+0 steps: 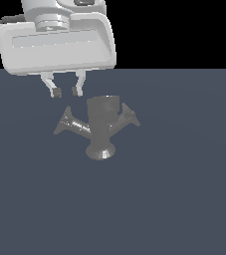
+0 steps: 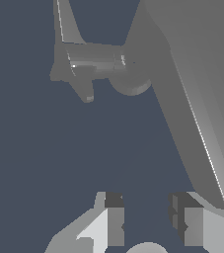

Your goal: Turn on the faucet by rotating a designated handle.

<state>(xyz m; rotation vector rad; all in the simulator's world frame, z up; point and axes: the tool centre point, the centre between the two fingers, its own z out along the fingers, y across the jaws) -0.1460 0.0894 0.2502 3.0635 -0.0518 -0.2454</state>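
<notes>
The grey faucet (image 1: 103, 119) stands upright on its flared round foot (image 1: 100, 152) in the middle of the exterior view. The handle (image 1: 70, 124), the longer thin arm with a wide cone flare, points to the exterior view's left. A shorter stubby arm (image 1: 129, 116) points right. My gripper (image 1: 66, 92) hangs just above the handle's flared end, apart from it, open and empty. In the wrist view my fingertips (image 2: 114, 217) frame bare floor. A glossy flared arm (image 2: 91, 62) shows beyond, and a large grey faucet surface (image 2: 192, 99) fills one side.
The faucet stands on a flat dark blue-grey floor (image 1: 184, 199). The white hand body (image 1: 57, 45) fills the upper left of the exterior view. No other objects show.
</notes>
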